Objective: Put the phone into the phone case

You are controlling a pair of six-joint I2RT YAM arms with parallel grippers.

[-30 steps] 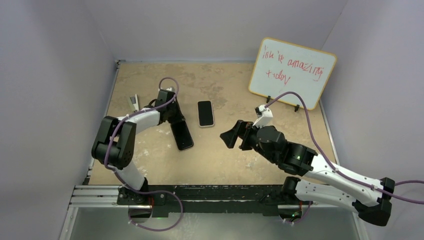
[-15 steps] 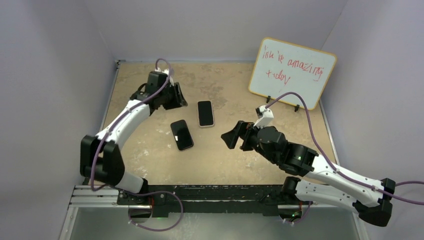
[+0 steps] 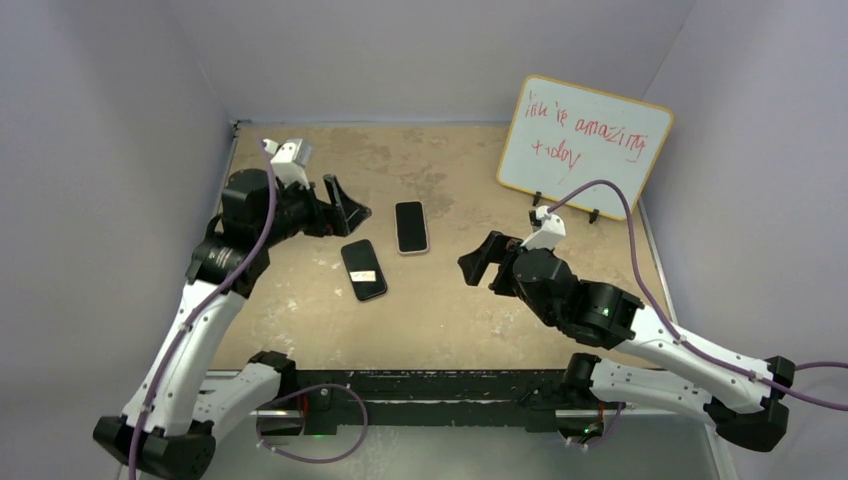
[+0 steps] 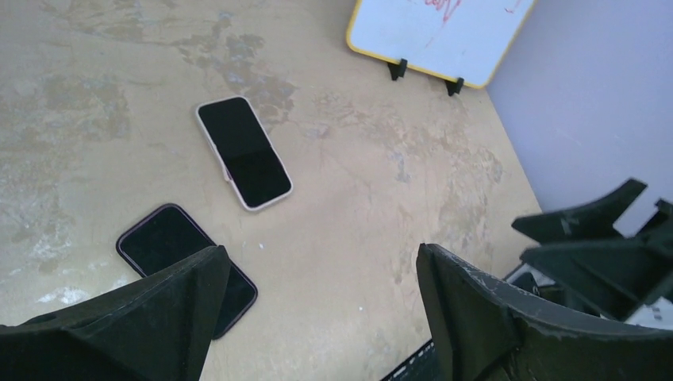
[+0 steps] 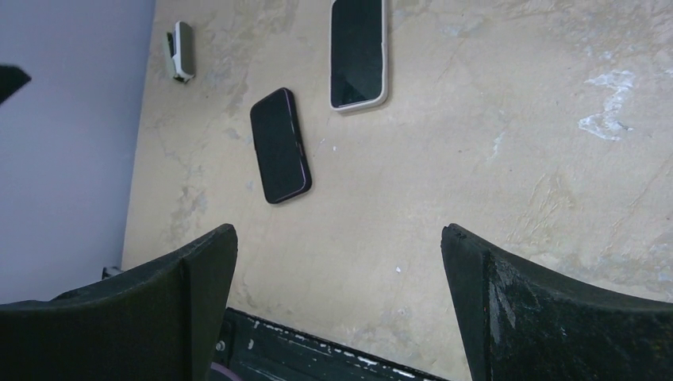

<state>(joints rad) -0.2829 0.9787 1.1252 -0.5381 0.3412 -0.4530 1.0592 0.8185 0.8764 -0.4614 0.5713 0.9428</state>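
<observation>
A black phone (image 3: 364, 269) lies flat, screen up, near the table's middle. A thin dark purple rim, seemingly the phone case, runs round its edge; it also shows in the left wrist view (image 4: 171, 238) and the right wrist view (image 5: 280, 145). A second dark-screened phone in a white case (image 3: 411, 227) lies just beyond it to the right. My left gripper (image 3: 348, 208) hangs open above the table, left of both, holding nothing (image 4: 321, 250). My right gripper (image 3: 472, 264) stands open to their right, also empty (image 5: 340, 228).
A whiteboard (image 3: 585, 145) with red writing stands at the back right. A small white and grey object (image 5: 181, 50) lies by the left wall. Purple walls close in three sides, and a black rail (image 3: 420, 385) runs along the near edge.
My left gripper has come off the black phone, risen and opened. The phone stays flat on the table. My right gripper shifted slightly.
</observation>
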